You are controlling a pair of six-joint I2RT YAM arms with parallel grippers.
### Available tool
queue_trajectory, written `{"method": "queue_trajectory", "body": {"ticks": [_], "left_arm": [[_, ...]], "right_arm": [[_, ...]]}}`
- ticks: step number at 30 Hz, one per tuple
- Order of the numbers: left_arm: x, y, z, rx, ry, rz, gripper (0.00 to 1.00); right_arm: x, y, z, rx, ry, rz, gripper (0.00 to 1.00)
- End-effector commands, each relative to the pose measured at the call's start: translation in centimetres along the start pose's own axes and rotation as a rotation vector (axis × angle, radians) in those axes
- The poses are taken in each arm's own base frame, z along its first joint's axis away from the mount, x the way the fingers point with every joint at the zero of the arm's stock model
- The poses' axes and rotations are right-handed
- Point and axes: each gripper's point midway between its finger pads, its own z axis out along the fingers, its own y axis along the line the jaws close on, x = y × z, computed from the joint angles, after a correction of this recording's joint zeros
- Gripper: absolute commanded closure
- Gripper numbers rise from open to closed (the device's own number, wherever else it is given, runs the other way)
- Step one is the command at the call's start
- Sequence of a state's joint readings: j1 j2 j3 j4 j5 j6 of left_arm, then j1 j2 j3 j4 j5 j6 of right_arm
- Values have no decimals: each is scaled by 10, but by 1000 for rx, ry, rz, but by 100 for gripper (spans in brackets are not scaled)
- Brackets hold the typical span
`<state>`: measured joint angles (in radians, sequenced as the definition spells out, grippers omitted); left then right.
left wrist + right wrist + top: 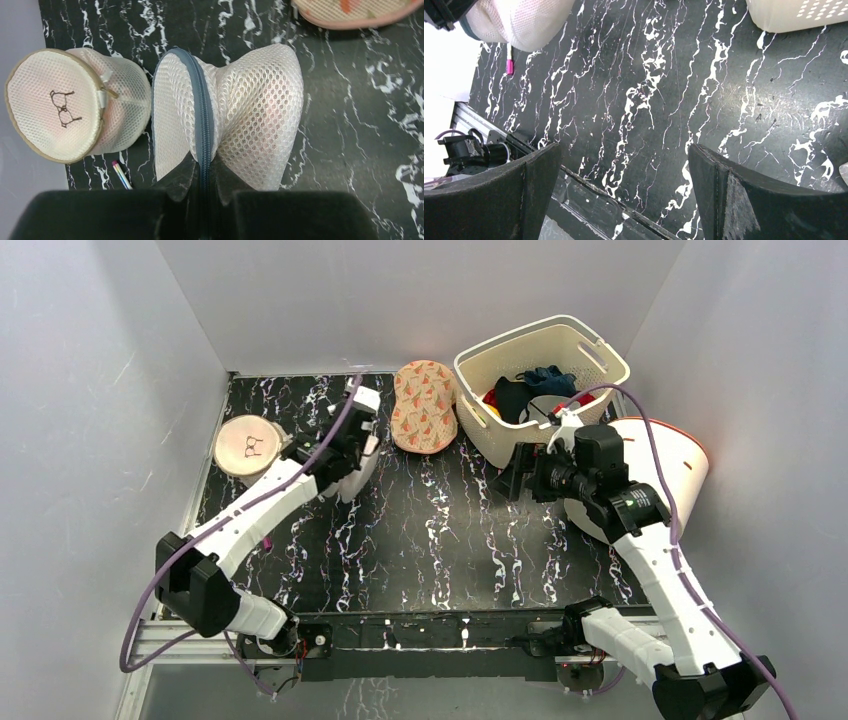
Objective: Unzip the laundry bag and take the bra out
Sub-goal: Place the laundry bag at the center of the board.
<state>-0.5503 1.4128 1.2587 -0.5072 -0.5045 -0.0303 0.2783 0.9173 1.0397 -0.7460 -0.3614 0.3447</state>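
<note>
Laundry bag (260, 100): who has it, and where? (desk)

My left gripper (205, 172) has it. The jaws are clamped together on the grey zip rim (200, 100), and the white mesh bulges out on either side of the pinch. The zip looks done up along the stretch I can see. (operator)

Where does that put the laundry bag on the table? (desk)

It is on the far left part of the black marbled table (649, 100), tipped up on edge, with the zip running away from my wrist camera. I cannot tell whether its underside touches the table top. Just beside it on the left stands the other round mesh bag (55, 107), the one with the bra drawing, upright. A small pink-tipped stick (121, 175) lies near both. On the other side, apart from the bag, is a peach patterned pad (424, 406). (operator)

And the right side? (desk)

My right gripper (624, 190) hangs over the middle of the table, jaws spread wide above bare marble. Behind it stands the cream slotted basket (590, 340) with dark clothes inside. (operator)
</note>
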Motion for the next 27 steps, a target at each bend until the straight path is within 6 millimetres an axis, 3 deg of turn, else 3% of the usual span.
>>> {"method": "queue_trajectory", "body": {"ticks": [1, 6, 9, 11, 13, 15, 17, 23, 27], "left_arm": [[11, -13, -21, -57, 15, 97, 100], [37, -49, -21, -104, 103, 241, 99], [43, -90, -30, 94, 138, 196, 77], [33, -129, -48, 344, 97, 92, 49], [16, -152, -78, 555, 8, 1, 25], [3, -154, -100, 657, -69, -51, 10], [3, -149, -107, 693, -96, -42, 2], [46, -122, -90, 610, -67, 210, 2], [74, -115, -90, 661, -232, 424, 2]], "right_arm": [[-10, 4, -1, -29, -56, -21, 2], [-4, 1, -2, -16, -55, -13, 2], [-5, 0, -3, -6, -60, -14, 2], [-8, -1, -4, 1, -67, -18, 2], [-10, -1, -5, 5, -76, -25, 2], [-12, -1, -6, 9, -83, -27, 2], [-11, -1, -6, 7, -84, -27, 2], [2, -3, -1, -12, -55, -21, 2], [4, -3, -1, -17, -56, -25, 2]]}}
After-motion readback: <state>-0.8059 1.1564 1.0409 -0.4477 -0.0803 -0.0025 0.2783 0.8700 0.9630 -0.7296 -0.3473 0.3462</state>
